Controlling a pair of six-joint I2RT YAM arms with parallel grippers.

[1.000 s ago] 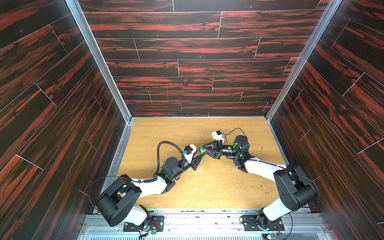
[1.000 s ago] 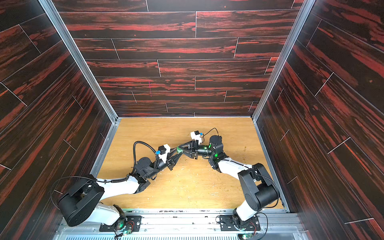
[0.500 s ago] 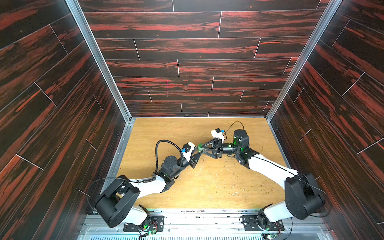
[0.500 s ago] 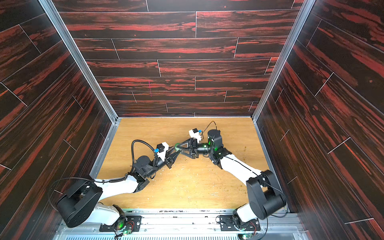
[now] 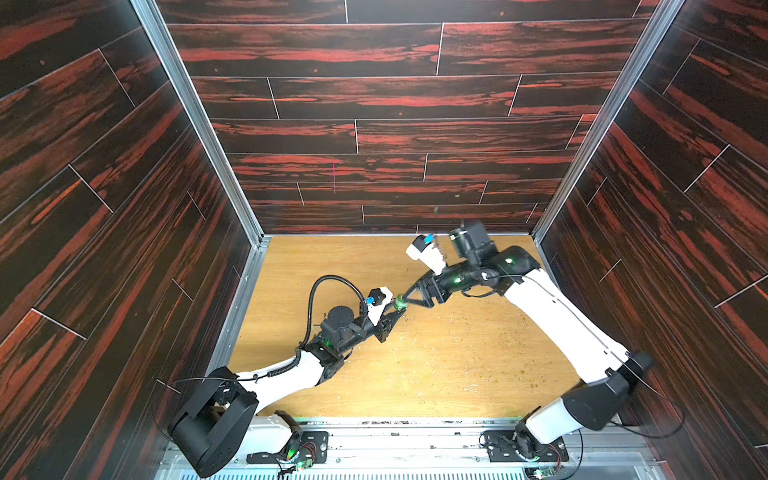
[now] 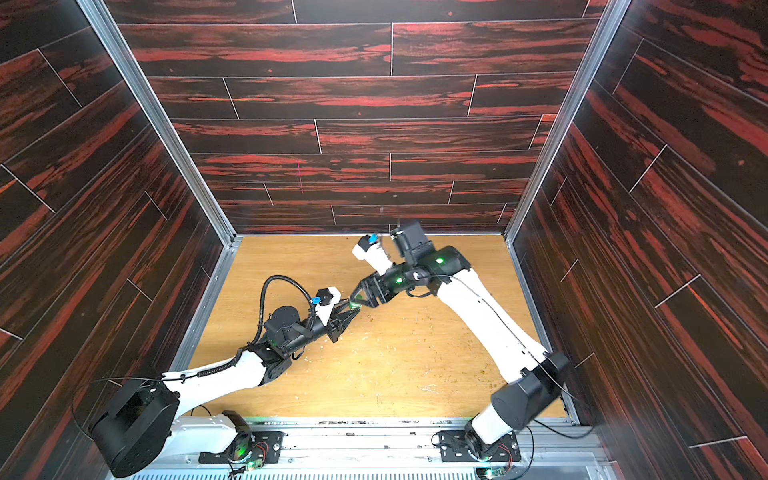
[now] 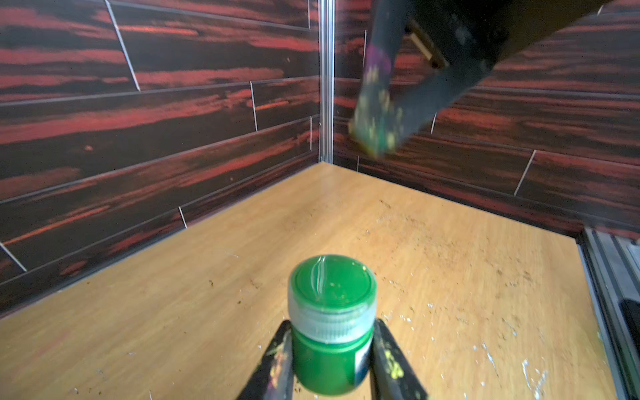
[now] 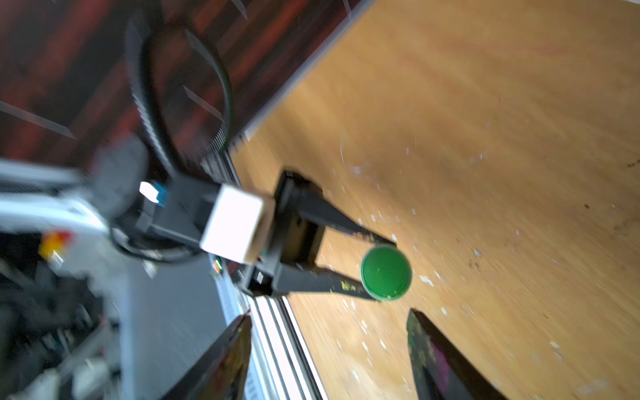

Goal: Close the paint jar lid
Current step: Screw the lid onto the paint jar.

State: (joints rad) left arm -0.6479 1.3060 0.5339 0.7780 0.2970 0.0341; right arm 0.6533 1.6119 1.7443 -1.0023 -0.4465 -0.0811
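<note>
The paint jar [image 7: 325,363], small and clear-sided with green inside, stands upright between the fingers of my left gripper [image 7: 332,325], which is shut on its body. The green lid [image 7: 332,285] sits on top of the jar, over its ribbed clear neck. Both top views show the lid as a green dot [image 5: 400,302] [image 6: 354,305] near the table's middle. My right gripper [image 8: 329,315] is open and empty, just above and beside the lid [image 8: 385,272], not touching it. One of its paint-smeared fingers [image 7: 377,128] hangs above the jar in the left wrist view.
The wooden table [image 5: 457,365] is speckled with dried paint and crumbs. Dark red wood-pattern walls close in three sides, with metal corner posts [image 5: 582,145]. A metal rail [image 5: 395,432] runs along the front edge, where both arm bases stand.
My right gripper has opened, let go of the lid and drawn back and up from the jar as its arm stretched out. The left gripper still holds the jar in place.
</note>
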